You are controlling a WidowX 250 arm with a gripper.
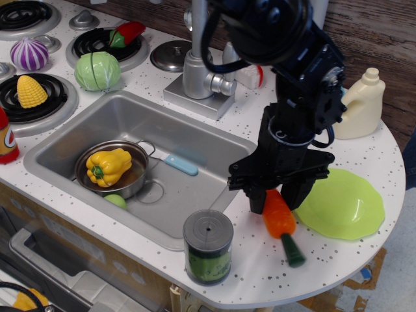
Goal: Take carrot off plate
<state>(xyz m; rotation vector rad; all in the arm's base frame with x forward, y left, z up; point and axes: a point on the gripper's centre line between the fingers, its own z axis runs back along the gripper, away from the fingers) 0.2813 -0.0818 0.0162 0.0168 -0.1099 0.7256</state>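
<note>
Carrot clear of the plate, not yet released.

The gripper (281, 197) has its fingers clamped on the narrow end of the carrot (279, 220), whose green stem tip points toward 5 o'clock just above the speckled counter (260, 273). The lime-green plate (344, 209) lies bare at the carrot's 3 o'clock, so what seems left is setting down and letting go. At 9 o'clock is the sink (195, 140); at 7 o'clock stands a lidded can (208, 247).
</note>
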